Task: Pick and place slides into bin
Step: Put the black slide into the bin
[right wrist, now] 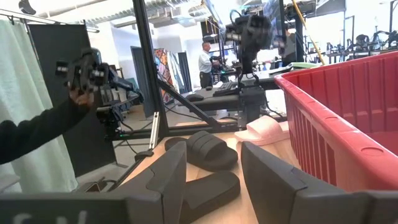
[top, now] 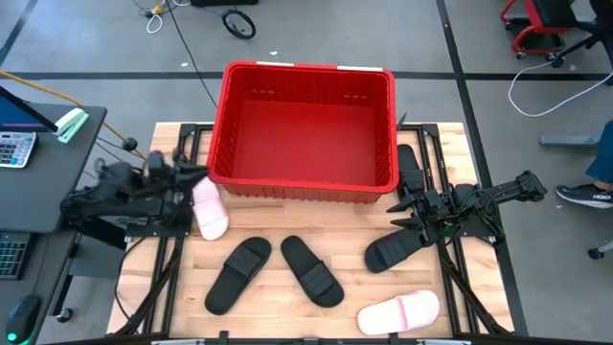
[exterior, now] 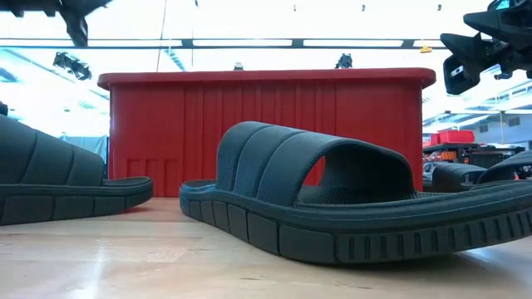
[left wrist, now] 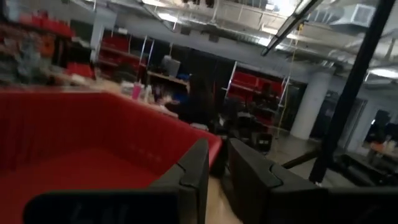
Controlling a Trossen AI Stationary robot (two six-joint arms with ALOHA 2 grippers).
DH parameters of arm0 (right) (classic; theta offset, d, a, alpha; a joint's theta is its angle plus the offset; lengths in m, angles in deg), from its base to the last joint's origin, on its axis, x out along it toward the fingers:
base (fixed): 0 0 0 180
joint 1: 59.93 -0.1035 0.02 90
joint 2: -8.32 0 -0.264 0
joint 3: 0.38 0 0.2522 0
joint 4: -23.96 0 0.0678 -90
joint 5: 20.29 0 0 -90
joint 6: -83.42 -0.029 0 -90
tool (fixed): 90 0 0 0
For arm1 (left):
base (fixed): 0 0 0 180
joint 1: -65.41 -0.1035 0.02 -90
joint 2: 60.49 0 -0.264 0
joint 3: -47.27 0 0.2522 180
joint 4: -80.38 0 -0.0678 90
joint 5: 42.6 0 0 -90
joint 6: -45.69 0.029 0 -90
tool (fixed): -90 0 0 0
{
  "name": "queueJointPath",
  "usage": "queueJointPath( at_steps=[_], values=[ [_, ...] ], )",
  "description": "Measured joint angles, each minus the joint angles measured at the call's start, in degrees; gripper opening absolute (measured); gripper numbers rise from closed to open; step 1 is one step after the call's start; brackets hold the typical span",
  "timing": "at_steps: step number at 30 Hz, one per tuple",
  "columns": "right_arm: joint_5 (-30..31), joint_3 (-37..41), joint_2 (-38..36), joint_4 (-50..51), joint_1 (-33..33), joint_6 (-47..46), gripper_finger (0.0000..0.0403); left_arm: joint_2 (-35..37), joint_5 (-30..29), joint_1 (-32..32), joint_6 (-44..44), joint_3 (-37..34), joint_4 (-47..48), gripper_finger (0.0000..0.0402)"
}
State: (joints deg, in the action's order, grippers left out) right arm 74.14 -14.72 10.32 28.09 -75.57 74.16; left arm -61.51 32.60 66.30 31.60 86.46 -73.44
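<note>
The red bin (top: 305,129) at upper centre looks empty; all six slides lie outside, below and beside it. Left gripper (top: 188,177) and right gripper (top: 410,206) hang open-fingered, holding nothing.

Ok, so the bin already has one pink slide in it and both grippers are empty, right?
Not quite. The high view shows the red bin holding nothing. Both pink slides are on the table, one by the left gripper and one at the front right. Both it and the right gripper are empty.
</note>
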Motion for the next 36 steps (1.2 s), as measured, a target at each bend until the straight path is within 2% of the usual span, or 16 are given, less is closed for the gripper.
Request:
queueJointPath(
  at_steps=[9, 13, 17, 22, 28, 32, 36],
  values=[
    [0.01, 0.02, 0.0, 0.03, 0.0, 0.0, 0.016, -10.16, -0.64, 0.0, 2.79, 15.13, 16.29, 0.0066],
    [0.0, 0.0, 0.0, 0.38, 0.0, 0.0, 0.016, -18.29, -0.58, 0.0, 1.68, 20.79, 22.37, 0.0066],
    [0.02, 0.0, 0.0, 0.35, 0.0, 0.0, 0.016, -27.53, 2.24, 0.04, -0.67, 25.41, 26.51, 0.0066],
    [0.02, 0.01, 0.0, 0.36, 0.02, 0.35, 0.016, -38.45, 4.12, 3.03, -2.03, 29.12, 27.45, 0.0066],
    [0.06, -1.07, 0.07, -0.94, 0.02, 2.55, 0.016, -47.92, 5.16, 11.55, -2.23, 32.73, 27.43, 0.0066],
    [0.04, -3.58, 0.04, -4.27, 0.02, 8.46, 0.016, -52.13, 2.38, 16.11, -1.69, 33.5, 27.37, 0.0066],
    [-0.29, -7.71, 0.09, -4.28, 0.02, 8.9, 0.016, -54.97, -2.28, 18.06, 1.4, 33.5, 27.32, 0.0066]
  ],
)
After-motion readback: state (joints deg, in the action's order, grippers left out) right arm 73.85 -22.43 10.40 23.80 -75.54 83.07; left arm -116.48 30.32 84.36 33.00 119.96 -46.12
